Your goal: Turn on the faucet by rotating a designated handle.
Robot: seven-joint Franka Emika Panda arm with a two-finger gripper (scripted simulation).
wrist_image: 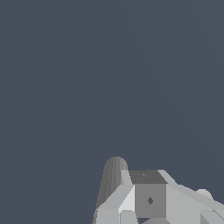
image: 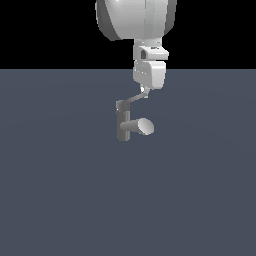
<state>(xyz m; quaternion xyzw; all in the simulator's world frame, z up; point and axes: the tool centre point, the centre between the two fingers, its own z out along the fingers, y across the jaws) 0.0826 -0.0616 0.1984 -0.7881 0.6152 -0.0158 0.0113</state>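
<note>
handle (image: 133, 97) tip touching end effector (image: 145, 90), faucet (image: 123, 125) just below

The arm hangs straight down from above — its hand (image: 144, 90) pointing downward, finger spread not discernible.

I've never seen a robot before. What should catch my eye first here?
First, the big white arm hanging from the top of the exterior view, its claw meeting the tip of a thin handle. Below stands a small grey faucet, its spout pointing toward that view's right, on a bare blue-grey floor.
</note>
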